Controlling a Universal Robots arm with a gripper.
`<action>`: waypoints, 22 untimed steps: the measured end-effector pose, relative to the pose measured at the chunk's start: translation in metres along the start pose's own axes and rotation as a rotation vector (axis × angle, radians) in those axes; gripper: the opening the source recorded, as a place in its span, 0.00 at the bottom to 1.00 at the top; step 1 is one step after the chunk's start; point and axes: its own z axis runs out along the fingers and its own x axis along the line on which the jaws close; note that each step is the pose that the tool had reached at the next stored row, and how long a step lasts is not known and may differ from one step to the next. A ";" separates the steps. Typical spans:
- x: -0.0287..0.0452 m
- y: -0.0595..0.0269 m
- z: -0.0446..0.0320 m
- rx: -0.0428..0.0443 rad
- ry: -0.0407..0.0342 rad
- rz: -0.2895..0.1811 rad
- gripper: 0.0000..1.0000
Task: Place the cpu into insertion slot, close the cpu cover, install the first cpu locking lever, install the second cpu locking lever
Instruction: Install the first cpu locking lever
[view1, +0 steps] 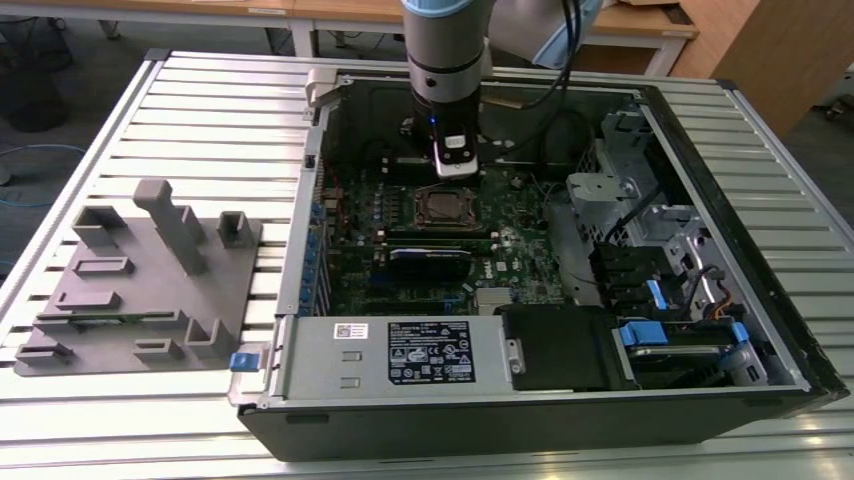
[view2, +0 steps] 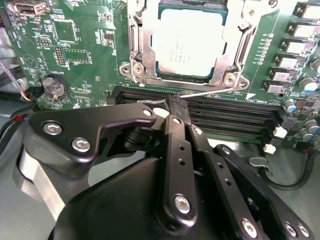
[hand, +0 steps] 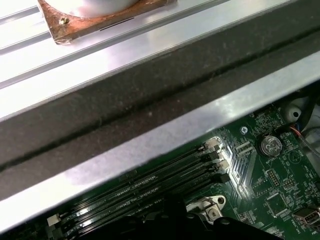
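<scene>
In the second wrist view the silver-topped cpu (view2: 187, 45) lies in the insertion slot. The cpu cover (view2: 141, 50) is down flat around it as a silver frame. A thin wire locking lever (view2: 210, 91) runs along the socket's edge nearest my gripper (view2: 176, 104). The black fingers are shut and their tip meets the end of that lever. In the exterior view the gripper (view1: 457, 170) hangs inside the open computer case, just beyond the insertion slot (view1: 441, 205). The fingers do not pinch the wire; whether they press on it is hidden.
Long black memory slots (view2: 225, 112) run directly under the fingertips, and a coin battery (view2: 54, 86) sits beside them. The case wall (hand: 150, 105) is close behind the wrist. A power supply (view1: 400, 350), a drive cage (view1: 654, 260) and a grey fixture block (view1: 147, 280) stand around.
</scene>
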 end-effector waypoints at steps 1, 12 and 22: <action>0.0000 -0.0002 0.0006 0.0008 -0.0005 0.000 0.11; 0.0019 0.0018 0.0062 0.0183 -0.0089 -0.003 0.11; 0.0033 0.0042 0.0073 0.0311 -0.0151 -0.005 0.11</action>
